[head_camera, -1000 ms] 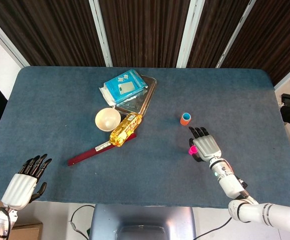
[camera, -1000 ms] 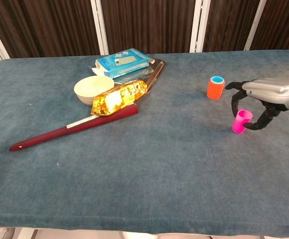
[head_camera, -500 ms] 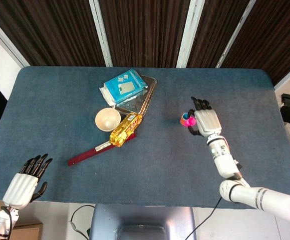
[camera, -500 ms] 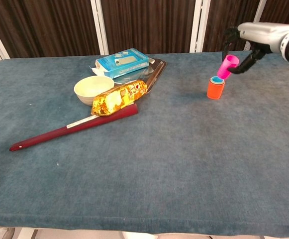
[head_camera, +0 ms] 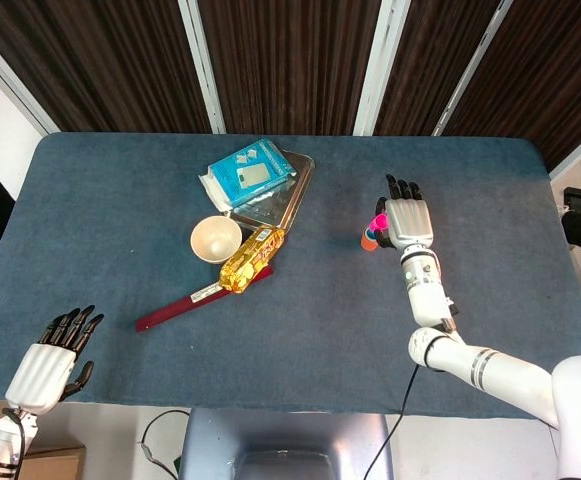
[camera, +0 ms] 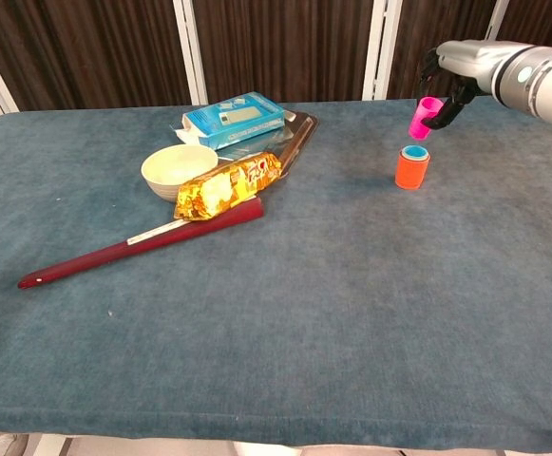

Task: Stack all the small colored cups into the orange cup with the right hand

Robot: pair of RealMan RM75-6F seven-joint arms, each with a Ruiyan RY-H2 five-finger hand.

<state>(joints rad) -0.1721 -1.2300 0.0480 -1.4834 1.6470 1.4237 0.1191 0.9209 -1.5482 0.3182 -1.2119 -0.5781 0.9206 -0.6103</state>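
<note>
Right hand (camera: 444,84) above the orange cup (camera: 411,168) — fingers (camera: 438,112) pinching a pink cup (camera: 422,118); left hand (head_camera: 48,357) off the surface, fingers spread, empty.

Toward the counter's (camera: 285,313) far edge, a blue packet (camera: 233,120) lies on a tray (camera: 295,138). Nearer: a cream bowl (camera: 179,169), a gold snack bag (camera: 226,185) and a dark red stick (camera: 133,242).

Table (camera: 285,332), blue cloth cover. Resting on it: orange cup (camera: 411,169) with blue cup (camera: 414,152) nested inside; cream bowl (camera: 179,170); metal tray (head_camera: 288,192) carrying a blue packet (camera: 233,119); gold snack bag (camera: 228,186) atop dark red stick (camera: 133,243).
</note>
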